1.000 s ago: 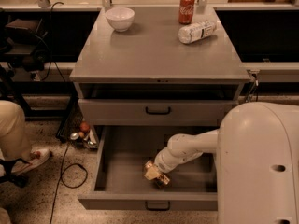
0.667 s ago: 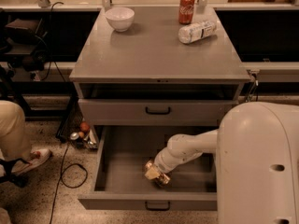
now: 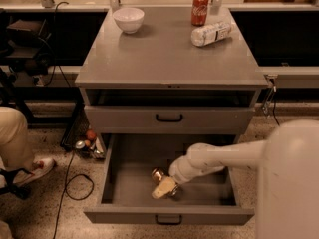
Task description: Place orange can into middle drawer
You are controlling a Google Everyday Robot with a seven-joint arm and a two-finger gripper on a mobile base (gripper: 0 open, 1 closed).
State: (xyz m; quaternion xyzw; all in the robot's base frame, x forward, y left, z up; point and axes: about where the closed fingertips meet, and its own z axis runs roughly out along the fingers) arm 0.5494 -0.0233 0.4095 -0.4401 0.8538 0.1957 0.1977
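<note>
Gripper is low inside the pulled-out drawer of the gray cabinet, at the end of the white arm that reaches in from the right. Whether it clamps the can or only touches it, I cannot tell. On the cabinet top a clear bottle lies on its side, and a white bowl and a red cola can stand upright. The orange can lies near the front middle of the drawer, right against the gripper. Its long axis runs diagonally, with the silver end pointing back-left.
</note>
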